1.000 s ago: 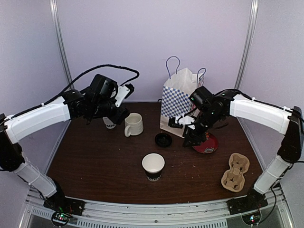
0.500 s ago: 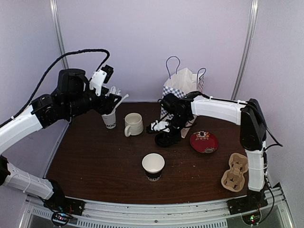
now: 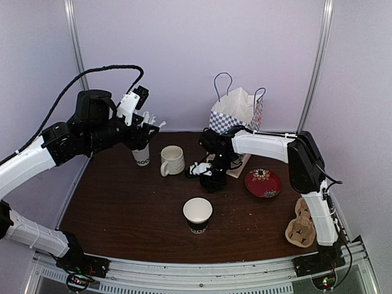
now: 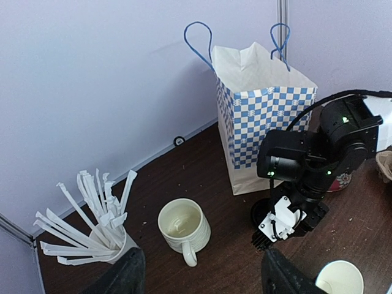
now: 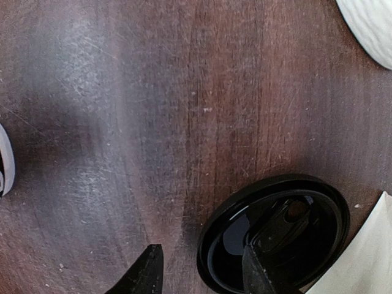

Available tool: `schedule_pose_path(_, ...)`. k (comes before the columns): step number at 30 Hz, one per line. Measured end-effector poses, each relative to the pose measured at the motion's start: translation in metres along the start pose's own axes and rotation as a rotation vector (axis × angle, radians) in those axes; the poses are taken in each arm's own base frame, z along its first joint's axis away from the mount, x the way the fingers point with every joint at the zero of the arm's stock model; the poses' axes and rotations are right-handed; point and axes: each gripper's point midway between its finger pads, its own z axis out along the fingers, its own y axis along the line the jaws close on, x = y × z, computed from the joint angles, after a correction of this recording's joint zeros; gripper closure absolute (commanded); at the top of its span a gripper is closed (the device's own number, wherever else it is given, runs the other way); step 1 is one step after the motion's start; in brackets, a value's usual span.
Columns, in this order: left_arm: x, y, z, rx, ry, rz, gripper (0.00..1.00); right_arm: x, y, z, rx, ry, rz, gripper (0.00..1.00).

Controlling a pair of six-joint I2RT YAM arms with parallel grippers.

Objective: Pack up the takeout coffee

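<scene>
The takeout coffee cup (image 3: 197, 215) stands open and lidless at the table's front middle; its rim also shows in the left wrist view (image 4: 339, 280). Its round black lid (image 5: 275, 236) lies upside up on the table by the bag. My right gripper (image 5: 199, 272) is open, low over the lid's left rim, one finger outside it and one over its inside; from the top it (image 3: 209, 177) hides the lid. My left gripper (image 4: 202, 282) is open and empty, held high near the straw cup (image 3: 141, 156).
A cream mug (image 3: 172, 160) stands left of the lid. A blue-checked paper bag (image 3: 236, 119) stands open at the back. A red plate (image 3: 263, 182) lies to its right, and a cardboard cup carrier (image 3: 303, 222) at front right.
My right gripper has swung left from the red plate and come down over the lid. My left arm has drawn back and risen above the straw cup.
</scene>
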Motion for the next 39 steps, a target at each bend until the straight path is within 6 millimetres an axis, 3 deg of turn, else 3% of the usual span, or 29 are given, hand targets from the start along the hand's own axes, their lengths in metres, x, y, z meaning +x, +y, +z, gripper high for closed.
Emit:
schedule_pose_path(9, 0.000, -0.001, 0.001, 0.005, 0.001, 0.001, 0.32, 0.009, -0.006, 0.010, 0.007, 0.027, 0.026, 0.62)
schedule_pose_path(21, 0.003, -0.004, 0.003, 0.017, 0.009, 0.003, 0.33, 0.009, -0.015, 0.010, 0.052, 0.032, 0.082, 0.62)
schedule_pose_path(28, 0.004, -0.004, 0.004, 0.018, 0.013, 0.010, 0.33, 0.016, -0.016, 0.020, 0.052, 0.063, 0.107, 0.60)
schedule_pose_path(34, 0.007, -0.005, 0.006, 0.020, 0.021, 0.015, 0.33, 0.017, -0.017, 0.020, 0.059, 0.067, 0.123, 0.72)
schedule_pose_path(39, 0.010, -0.005, 0.008, 0.018, 0.026, 0.023, 0.33, 0.017, -0.016, 0.021, 0.055, 0.067, 0.142, 0.76)
